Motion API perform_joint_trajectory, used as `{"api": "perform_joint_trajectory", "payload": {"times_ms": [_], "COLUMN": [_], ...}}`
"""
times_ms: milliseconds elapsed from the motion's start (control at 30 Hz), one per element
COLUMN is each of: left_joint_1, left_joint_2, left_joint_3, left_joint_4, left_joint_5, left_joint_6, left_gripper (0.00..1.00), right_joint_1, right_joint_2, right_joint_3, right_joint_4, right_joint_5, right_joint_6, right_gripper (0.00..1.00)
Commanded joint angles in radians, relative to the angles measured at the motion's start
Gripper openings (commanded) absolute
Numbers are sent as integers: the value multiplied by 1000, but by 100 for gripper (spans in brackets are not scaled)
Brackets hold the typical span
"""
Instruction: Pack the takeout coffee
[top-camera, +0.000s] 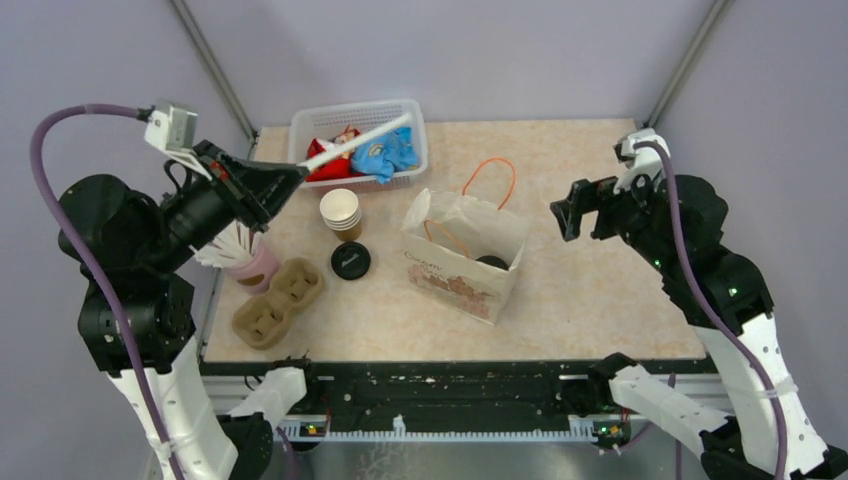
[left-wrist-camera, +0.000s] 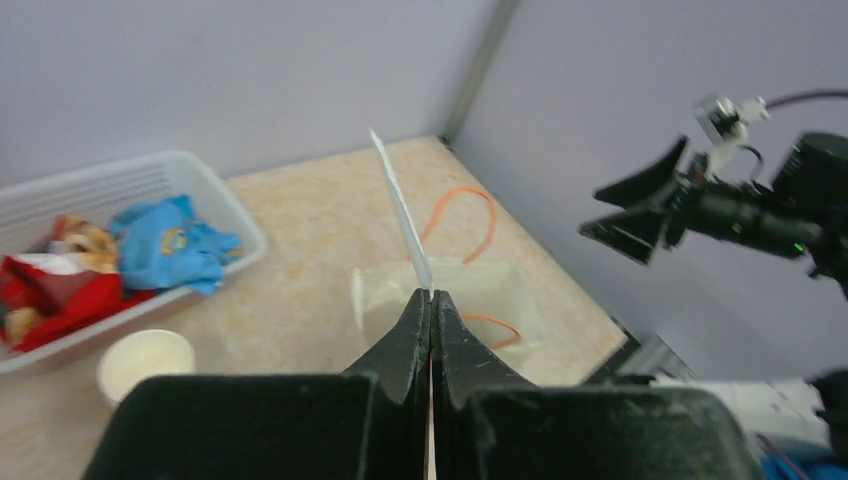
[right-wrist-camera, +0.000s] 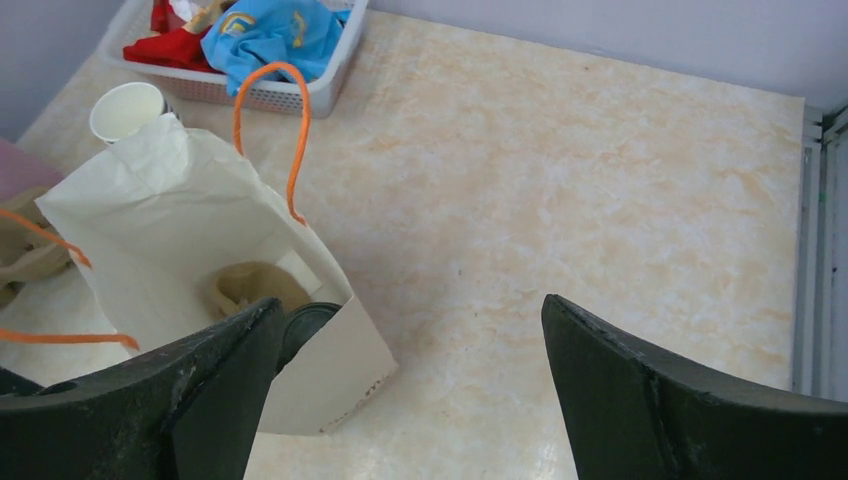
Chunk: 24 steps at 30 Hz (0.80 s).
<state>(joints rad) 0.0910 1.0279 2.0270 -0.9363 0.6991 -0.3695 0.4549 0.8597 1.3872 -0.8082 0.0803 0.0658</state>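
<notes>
The table (top-camera: 600, 290) has a smooth, matt beige top with a marbled look. The bag (top-camera: 455, 255) is creased matt cream paper with orange cord handles; the takeout coffee (top-camera: 490, 262) inside shows only a black plastic lid. The basket (top-camera: 420, 140) is white slotted plastic, its packets (top-camera: 388, 152) glossy red and blue. The stacked cups (top-camera: 341, 212) are brown kraft paper, white inside; the carrier (top-camera: 278, 300) is rough moulded pulp; the loose lid (top-camera: 350, 261) is faintly shiny black plastic. The jaws of the left gripper (left-wrist-camera: 432, 300) and right gripper (right-wrist-camera: 410, 310) are matt, grainy black plastic; the straw (left-wrist-camera: 400, 215) looks matt white.

White basket (top-camera: 421, 140) of snack packets (top-camera: 385, 155), white straw (top-camera: 358, 141), stacked cups (top-camera: 340, 210), loose black lid (top-camera: 350, 261), pulp carrier (top-camera: 280, 300), paper bag (top-camera: 455, 270).
</notes>
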Motion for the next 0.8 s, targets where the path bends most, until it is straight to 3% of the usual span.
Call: {"api": "perform_joint_trajectory", "payload": {"times_ms": [0, 400, 533, 767], "left_joint_1": [-55, -140, -146, -215], "left_joint_2": [-44, 54, 112, 286], "left_joint_3": [-156, -304, -351, -265], "left_joint_4": [127, 60, 128, 99], "left_joint_5": [272, 292, 357, 341], "left_joint_6": [-53, -56, -115, -99], "left_gripper": [0, 0, 0, 0], "right_joint_1": [-6, -5, -6, -6], "right_joint_2": [-43, -101, -120, -117], "right_joint_3": [4, -20, -59, -90], "right_joint_4": [-47, -48, -27, 23], "right_joint_5": [-6, 7, -2, -16], "right_joint_6": [76, 70, 68, 80], "right_gripper": [99, 99, 99, 99]}}
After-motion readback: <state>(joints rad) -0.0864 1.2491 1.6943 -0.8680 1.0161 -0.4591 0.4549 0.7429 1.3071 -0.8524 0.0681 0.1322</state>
